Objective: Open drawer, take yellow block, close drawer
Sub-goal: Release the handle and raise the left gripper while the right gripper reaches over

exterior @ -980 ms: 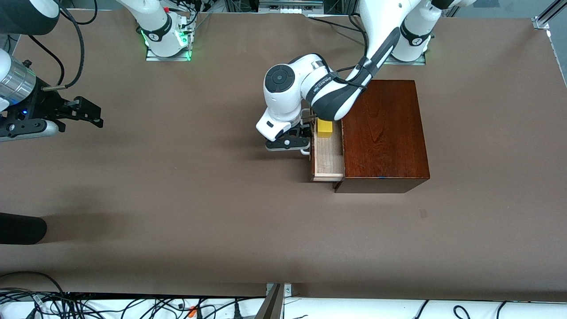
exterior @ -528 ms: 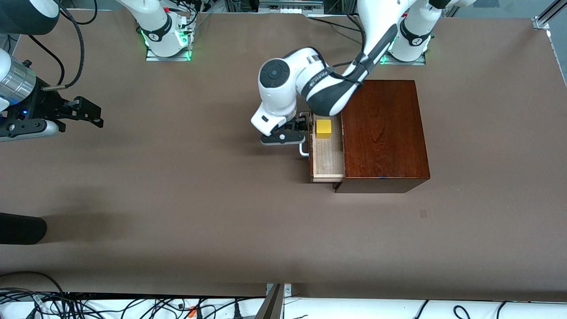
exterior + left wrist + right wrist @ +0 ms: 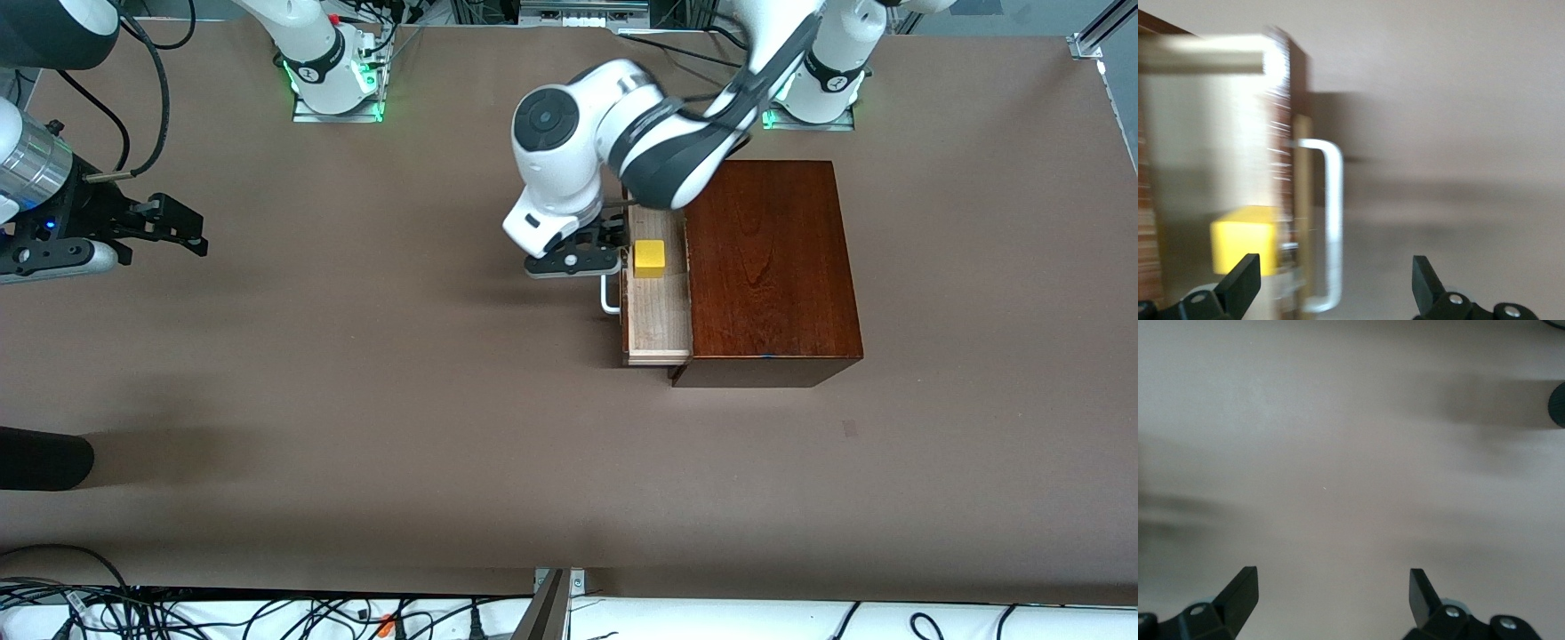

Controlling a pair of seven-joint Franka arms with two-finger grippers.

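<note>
The dark mahogany box (image 3: pixel 769 267) stands toward the left arm's end of the table. Its drawer (image 3: pixel 660 316) is pulled partly out, and the pale tray is exposed. The yellow block (image 3: pixel 649 258) sits in the tray and also shows in the left wrist view (image 3: pixel 1245 240). The white handle (image 3: pixel 609 298) sticks out from the drawer front and shows in the left wrist view (image 3: pixel 1330 213). My left gripper (image 3: pixel 589 252) is open and empty, raised over the handle's end beside the block; in its wrist view (image 3: pixel 1335 287) the jaws stand wide apart. My right gripper (image 3: pixel 182 229) waits open over bare table (image 3: pixel 1331 593).
A dark rounded object (image 3: pixel 44 458) lies at the table's edge at the right arm's end. Cables (image 3: pixel 267 618) run along the table's near edge. The arm bases (image 3: pixel 333 84) stand along the table edge farthest from the front camera.
My left gripper has let go of the handle, lifted and shifted toward the robots' bases. The yellow block is now fully uncovered. The drawer and right arm have not moved.
</note>
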